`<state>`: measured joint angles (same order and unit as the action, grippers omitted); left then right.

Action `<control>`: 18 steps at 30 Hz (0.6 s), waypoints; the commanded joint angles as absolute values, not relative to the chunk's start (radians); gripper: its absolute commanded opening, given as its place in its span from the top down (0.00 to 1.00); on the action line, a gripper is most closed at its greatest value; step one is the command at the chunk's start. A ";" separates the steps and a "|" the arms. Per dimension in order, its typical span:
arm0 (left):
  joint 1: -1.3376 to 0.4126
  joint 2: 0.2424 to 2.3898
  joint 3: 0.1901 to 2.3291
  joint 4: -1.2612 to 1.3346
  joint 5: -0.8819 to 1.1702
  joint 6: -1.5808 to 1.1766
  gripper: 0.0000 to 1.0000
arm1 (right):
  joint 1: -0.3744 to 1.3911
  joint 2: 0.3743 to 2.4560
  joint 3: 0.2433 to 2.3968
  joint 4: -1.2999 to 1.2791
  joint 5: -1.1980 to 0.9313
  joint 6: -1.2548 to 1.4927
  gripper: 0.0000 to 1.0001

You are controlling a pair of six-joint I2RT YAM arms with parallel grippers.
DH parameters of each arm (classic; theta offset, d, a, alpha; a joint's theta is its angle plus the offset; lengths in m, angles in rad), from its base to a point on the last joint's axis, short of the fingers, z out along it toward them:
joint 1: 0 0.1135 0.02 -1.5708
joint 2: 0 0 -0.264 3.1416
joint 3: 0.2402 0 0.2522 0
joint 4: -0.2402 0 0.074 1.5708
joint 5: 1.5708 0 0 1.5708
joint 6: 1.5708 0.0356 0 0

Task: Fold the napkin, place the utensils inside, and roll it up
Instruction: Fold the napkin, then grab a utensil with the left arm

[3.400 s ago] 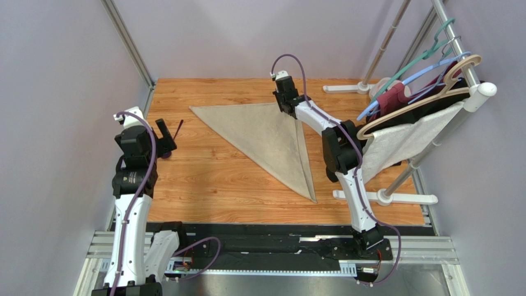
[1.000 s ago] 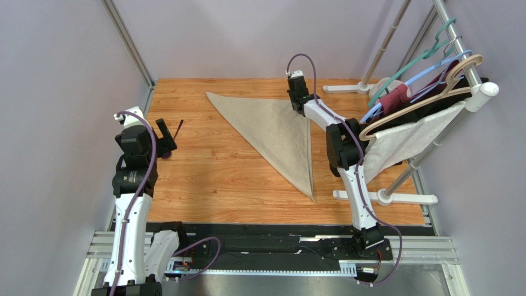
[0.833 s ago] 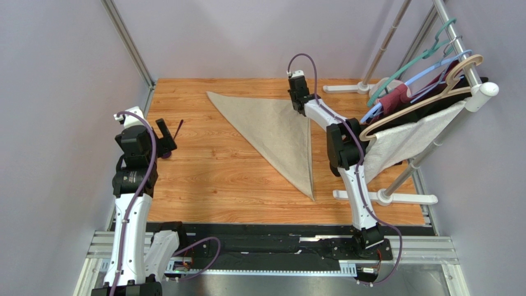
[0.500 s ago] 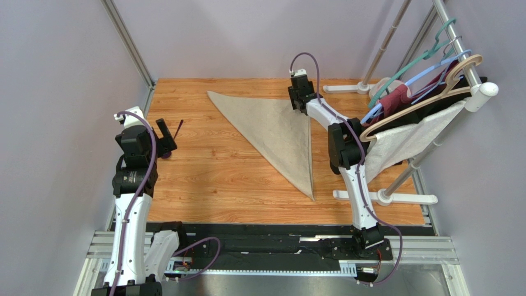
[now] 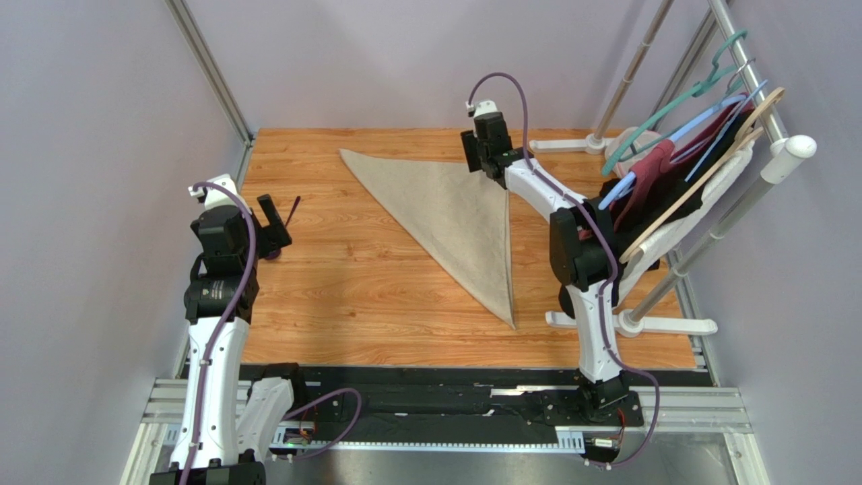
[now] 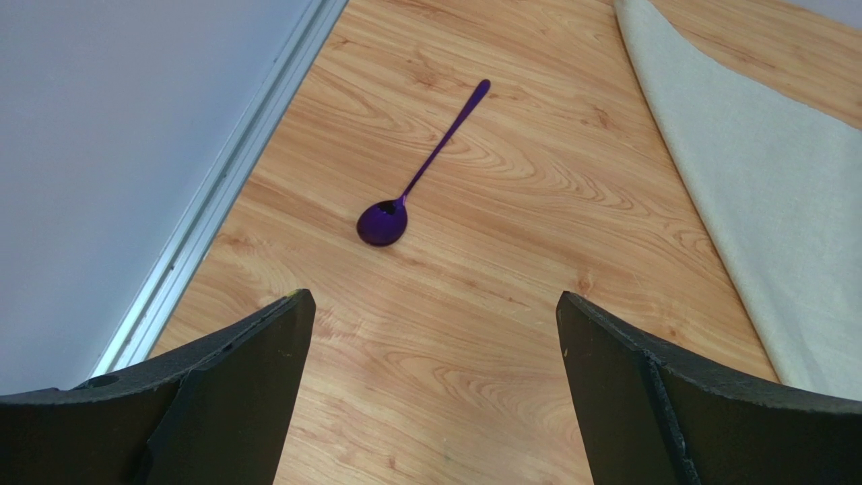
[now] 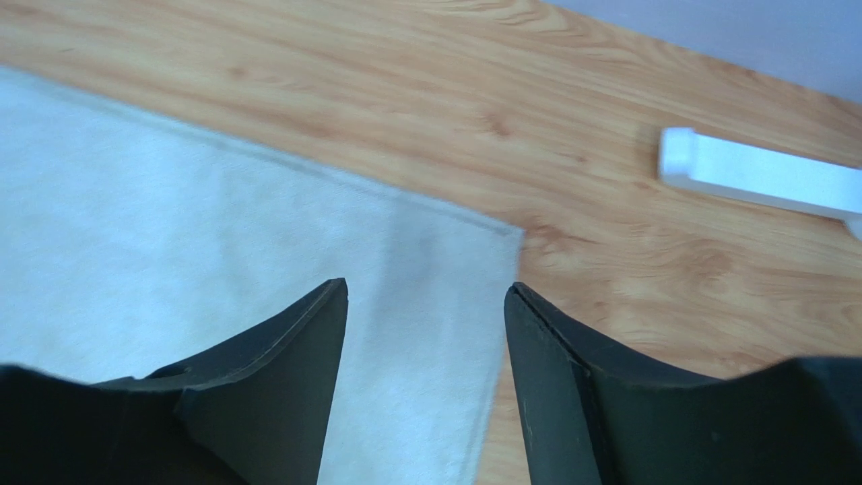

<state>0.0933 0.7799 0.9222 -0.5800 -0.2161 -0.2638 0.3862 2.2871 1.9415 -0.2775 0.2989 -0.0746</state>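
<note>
Napkin [image 5: 455, 217] is lying flat on the surface [image 5: 354, 293], folded into a triangle. My right jaws are spread open over its far right corner, holding nothing. Left jaws are open too, with the purple spoon [image 6: 425, 172] just ahead, clear of the napkin.

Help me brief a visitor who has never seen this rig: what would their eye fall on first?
Probably the large beige-tan cloth napkin, folded into a triangle mid-table, the right arm's jaws open above its far right corner. Then the slim dark-purple spoon lying alone near the left edge, before the left arm's open jaws. A rack of coloured hangers and garments crowds the right side.
</note>
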 commanded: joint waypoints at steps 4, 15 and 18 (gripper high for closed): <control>0.100 0.790 0.945 -0.560 -0.178 -0.253 0.01 | 0.495 2.114 1.717 -0.252 0.081 0.087 0.39; 0.100 0.804 0.934 -0.548 -0.155 -0.252 0.02 | 0.664 2.077 1.509 -0.155 0.032 0.181 0.43; 0.100 0.808 0.928 -0.538 -0.138 -0.242 0.02 | 0.687 2.095 1.506 -0.150 0.057 0.176 0.44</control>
<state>0.0933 0.8074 0.9222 -0.5793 -0.1654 -0.2623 0.6830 2.1002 1.5024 -0.2279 0.0212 0.1474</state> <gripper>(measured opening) 0.982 0.570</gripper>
